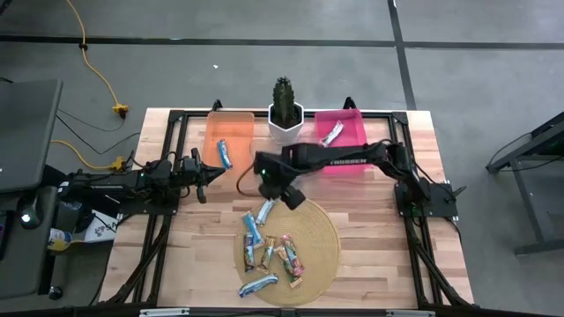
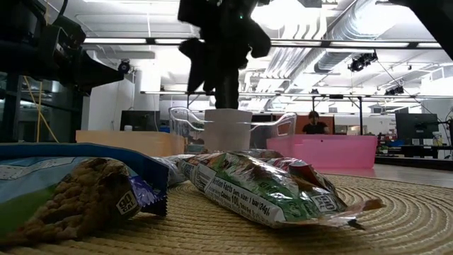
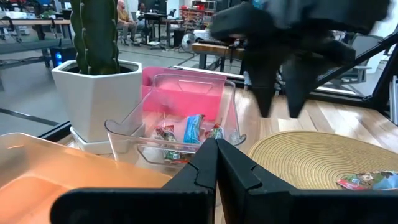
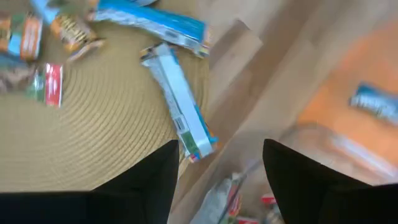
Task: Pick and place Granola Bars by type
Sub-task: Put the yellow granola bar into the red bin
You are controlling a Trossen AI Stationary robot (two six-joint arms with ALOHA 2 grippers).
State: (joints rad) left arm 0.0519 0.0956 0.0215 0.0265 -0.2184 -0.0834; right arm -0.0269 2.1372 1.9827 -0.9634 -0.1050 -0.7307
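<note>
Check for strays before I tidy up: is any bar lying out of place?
One blue-and-white bar hangs off the edge of the woven mat, just its tip over the bare wood. The open right gripper hovers just beside it. Nothing looks spilled or damaged.

My two arms are matte black; the right arm [image 1: 352, 159] carries white lettering and a green light beside its pincer [image 1: 280, 195].

A grey concrete floor [image 1: 493, 79] crossed by dark seam lines surrounds the pale wooden table [image 1: 370, 220]. A yellow cable [image 1: 99, 75] snakes across it. Overhead run white ducts [image 2: 340, 28] and bright strip lights [image 2: 117, 41].
</note>
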